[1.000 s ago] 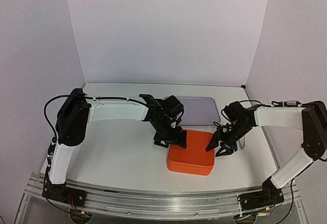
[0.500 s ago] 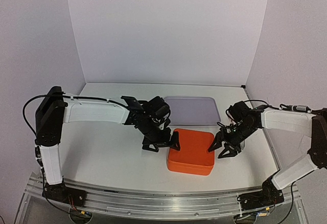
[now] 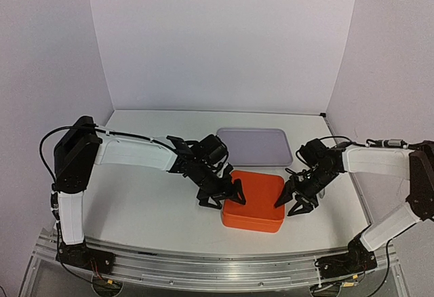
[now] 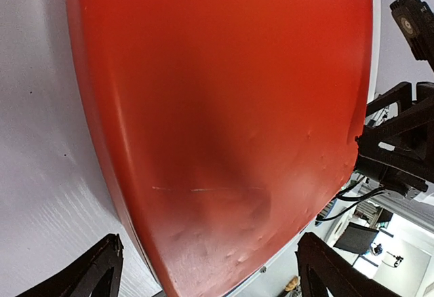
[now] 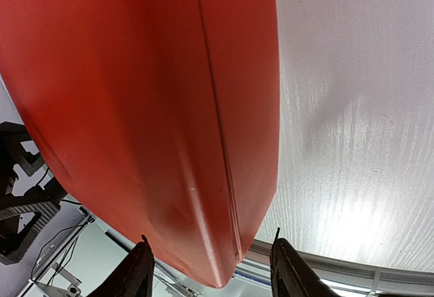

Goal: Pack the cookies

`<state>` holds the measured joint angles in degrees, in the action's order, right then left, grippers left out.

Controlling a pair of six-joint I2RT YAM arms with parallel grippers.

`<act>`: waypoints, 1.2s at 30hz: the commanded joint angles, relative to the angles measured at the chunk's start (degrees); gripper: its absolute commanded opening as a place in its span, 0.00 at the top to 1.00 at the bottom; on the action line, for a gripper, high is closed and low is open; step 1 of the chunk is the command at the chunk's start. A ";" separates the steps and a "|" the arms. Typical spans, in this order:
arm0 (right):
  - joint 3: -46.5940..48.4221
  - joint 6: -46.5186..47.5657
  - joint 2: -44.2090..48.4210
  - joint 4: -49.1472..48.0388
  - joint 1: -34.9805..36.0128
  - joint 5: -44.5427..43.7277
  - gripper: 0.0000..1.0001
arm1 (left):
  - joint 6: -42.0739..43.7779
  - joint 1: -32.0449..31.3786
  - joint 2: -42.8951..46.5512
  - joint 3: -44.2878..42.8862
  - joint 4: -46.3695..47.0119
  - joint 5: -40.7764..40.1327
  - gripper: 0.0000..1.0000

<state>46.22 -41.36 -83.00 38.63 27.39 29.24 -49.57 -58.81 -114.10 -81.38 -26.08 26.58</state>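
No cookies show in any view. A closed orange-red box (image 3: 254,201) sits on the table in front of the arms. My left gripper (image 3: 226,194) hangs at the box's left edge, open, its dark fingers (image 4: 102,273) straddling a rounded corner of the box (image 4: 224,107) without touching it. My right gripper (image 3: 290,202) is at the box's right edge, also open. Its fingertips (image 5: 288,266) stand either side of the box's corner (image 5: 135,107), where the lid seam shows, and nothing is held.
A flat lilac tray (image 3: 255,146) lies just behind the box. White walls close in the back and both sides. The metal rail (image 3: 217,266) with the arm bases runs along the near edge.
My left gripper swung off the box's top-left corner out to the left, then back down against its left-front edge. The right gripper dropped slightly along the right edge. The box stayed put.
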 commanded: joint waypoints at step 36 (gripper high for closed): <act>-7.22 -11.44 -6.46 -10.07 4.50 -3.10 0.67 | 2.55 5.24 -7.39 2.19 -0.99 7.37 0.55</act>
<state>42.85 -49.90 -84.75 30.10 29.67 32.89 -46.44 -51.65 -119.60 -83.50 -26.75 38.07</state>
